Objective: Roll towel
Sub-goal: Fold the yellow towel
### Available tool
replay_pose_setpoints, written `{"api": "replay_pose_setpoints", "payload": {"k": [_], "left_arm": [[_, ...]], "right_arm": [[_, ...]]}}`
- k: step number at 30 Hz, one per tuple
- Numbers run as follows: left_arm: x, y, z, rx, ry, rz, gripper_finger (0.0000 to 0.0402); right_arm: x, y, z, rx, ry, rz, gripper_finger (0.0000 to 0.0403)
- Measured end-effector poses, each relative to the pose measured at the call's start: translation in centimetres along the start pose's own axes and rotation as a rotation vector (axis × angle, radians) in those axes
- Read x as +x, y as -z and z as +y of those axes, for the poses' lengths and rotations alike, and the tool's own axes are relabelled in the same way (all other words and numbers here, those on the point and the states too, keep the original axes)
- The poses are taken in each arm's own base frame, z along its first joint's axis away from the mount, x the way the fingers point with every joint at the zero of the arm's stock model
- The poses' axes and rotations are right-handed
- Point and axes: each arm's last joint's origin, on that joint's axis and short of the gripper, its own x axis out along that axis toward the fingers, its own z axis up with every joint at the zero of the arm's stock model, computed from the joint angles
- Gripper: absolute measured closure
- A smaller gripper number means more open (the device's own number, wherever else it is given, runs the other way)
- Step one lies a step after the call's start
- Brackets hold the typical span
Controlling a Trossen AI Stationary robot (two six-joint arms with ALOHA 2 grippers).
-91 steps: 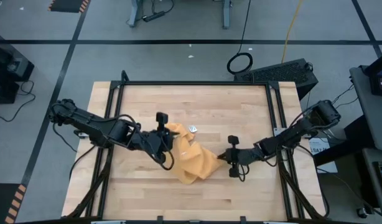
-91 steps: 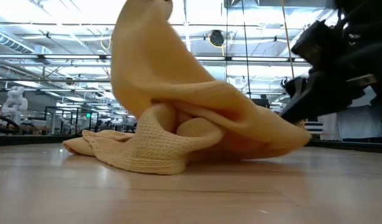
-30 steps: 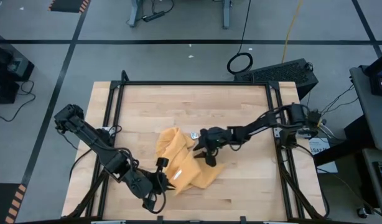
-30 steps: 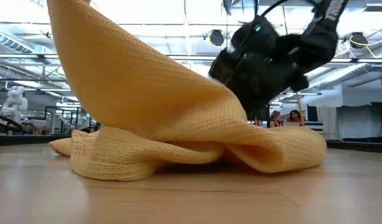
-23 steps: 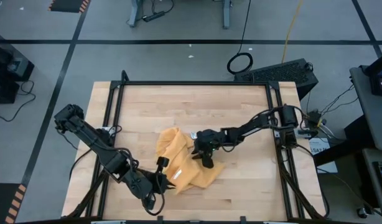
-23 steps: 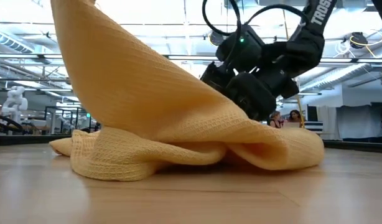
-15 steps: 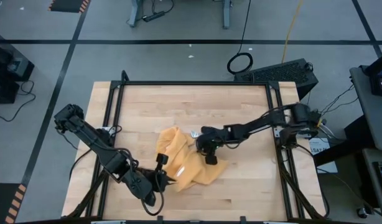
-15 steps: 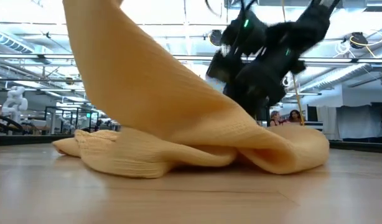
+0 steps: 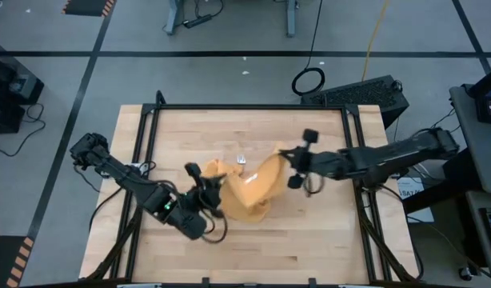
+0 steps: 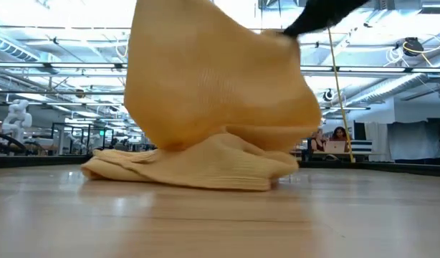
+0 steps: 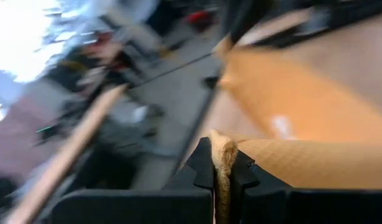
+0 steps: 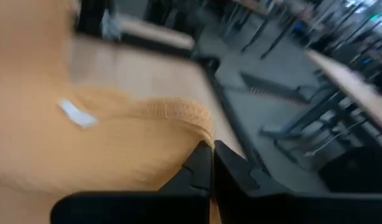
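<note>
Item: towel [image 9: 247, 190], mustard-yellow waffle weave, crumpled near the centre of the table [image 9: 309, 240] in the high view. It is not yet flat and not yet rolled. In the low view we see one part lifted high [image 10: 213, 79] over a heap resting on the wood.

White tag [image 9: 241, 160]: at the towel's upper edge in the high view, and also visible in the right wrist view [image 12: 78, 114]. We can read no writing on it.

Right gripper [image 9: 292, 164]: just right of centre in the high view, fingers pinched shut on the towel's right-hand edge, holding it raised. The cloth runs from these fingers leftward and toward the frame's bottom.

Left gripper [image 9: 205, 194]: left of centre and lower in the frame, fingers [image 11: 241, 177] closed on a fold of the towel's opposite edge [image 11: 223, 155], well above the tabletop.

Key relation: we judge the towel's long axis to run diagonally between the two grips, lower left to upper right. Both grippers already touch it, so neither is the nearer. Spreading would call for drawing them apart along that line.

Brands or labels: none legible in these views.
</note>
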Motion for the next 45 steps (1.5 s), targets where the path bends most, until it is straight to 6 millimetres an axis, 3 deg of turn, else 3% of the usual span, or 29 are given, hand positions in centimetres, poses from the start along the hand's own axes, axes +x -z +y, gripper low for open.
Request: {"api": "replay_pose_setpoints", "payload": {"k": [3,7,12,15,22,26,31,40,45], "left_arm": [[0.9,0.1,0.5,-0.002,-0.05,0.019,0.0398],[0.9,0.1,0.1,-0.014,0.077,0.027,0.0398],[-0.8,0.2,-0.9,-0.054,0.238,0.018,0.0398],[-1.7,0.3,-1.5,-0.039,0.348,0.018,0.0398],[-2.5,0.6,-2.2,-0.006,0.461,0.03,0.0398],[-2.6,0.9,-2.3,0.027,0.511,0.055,0.0398],[-2.7,1.1,-2.3,0.043,0.537,0.069,0.0398],[-2.7,1.0,-2.3,0.033,0.537,0.07,0.0398],[-2.6,1.0,-2.3,0.015,0.535,0.075,0.0398]], "right_arm": [[-2.4,-0.4,-0.6,0.07,-0.037,-0.051,0.0402],[-5.0,0.7,-0.7,0.165,-0.132,0.013,0.0403],[-6.4,2.7,0.3,0.286,-0.327,0.22,0.0403],[-6.6,3.8,1.9,0.32,-0.505,0.387,0.0392],[-5.9,6.4,5.5,0.244,-0.622,0.611,0.0282],[-6.2,7.4,6.5,0.21,-0.636,0.719,0.0218],[-5.9,7.7,7.4,0.173,-0.528,0.691,0.0171],[-3.0,10.8,10.7,0.079,-0.516,0.464,0.0166],[-0.6,12.2,11.1,0.086,-0.315,0.37,0.0194]]}}
